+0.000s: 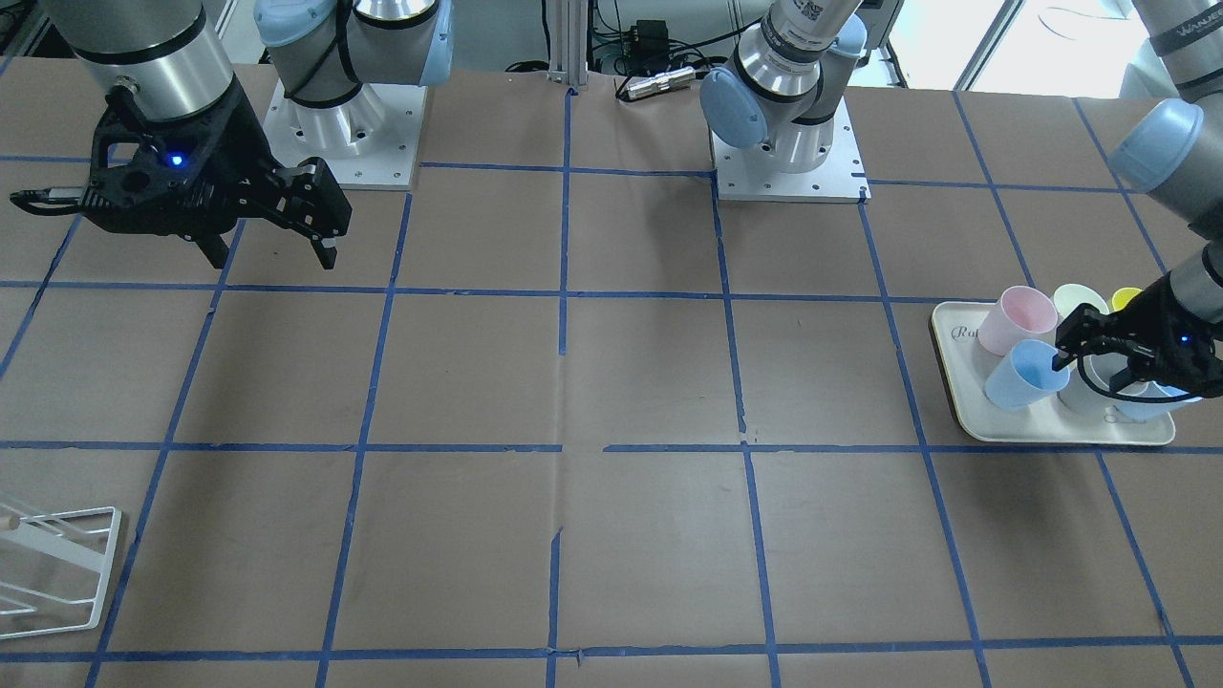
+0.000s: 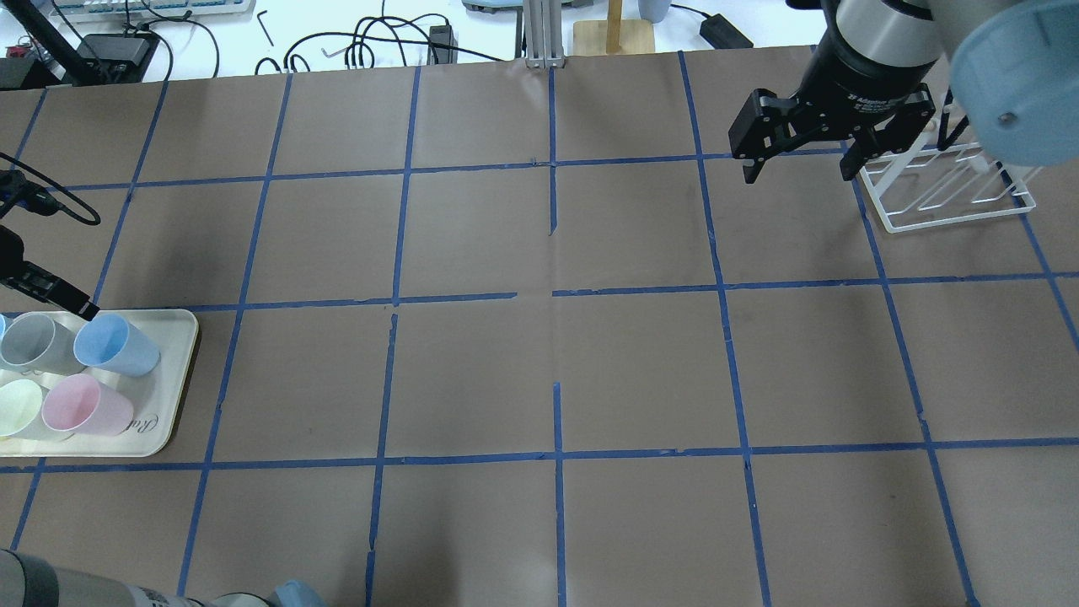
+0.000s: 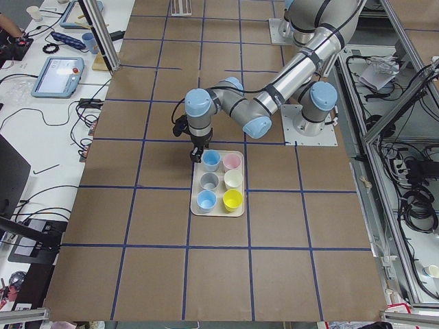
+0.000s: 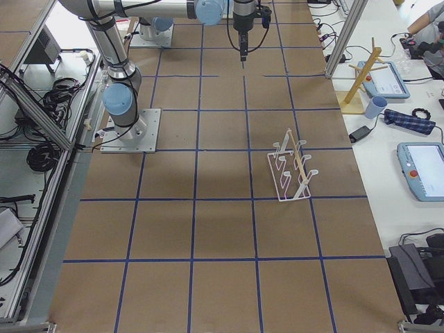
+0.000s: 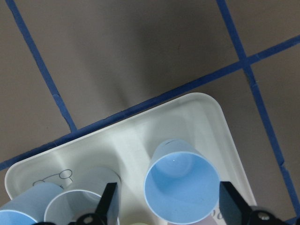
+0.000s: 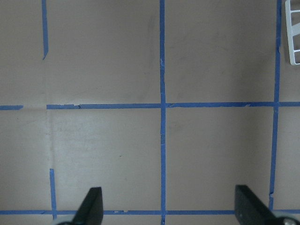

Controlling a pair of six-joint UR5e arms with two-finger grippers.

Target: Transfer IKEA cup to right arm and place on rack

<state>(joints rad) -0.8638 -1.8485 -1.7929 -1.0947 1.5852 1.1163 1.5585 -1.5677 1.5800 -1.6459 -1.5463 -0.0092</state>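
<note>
Straddles pale sky-blue plastic tumbler [image 5: 182, 185], lower centre, with black left gripper [image 5: 169, 206] splayed to grasp; parks bulky black right gripper [image 2: 797, 164] released, upper right, near white wire rack [image 2: 944, 198].

Brown table [image 2: 472, 379], blue tape grid [image 2: 556, 456], white desks [image 4: 388, 201]

The IKEA cup [image 2: 118, 344], a small pale sky-blue tapered tumbler, stands upright, mouth up, in the corner of the cream tray [image 2: 177, 388] towards the middle of the surface. The right arm [image 2: 877, 34], silver-grey with pale blue joint caps, hangs over the surface with its bulky black pincer [image 2: 797, 173] spread wide. Just beside it stands the rack [image 4: 293, 170], a white thin-wire frame with angled bars, well apart from the cup.
</note>
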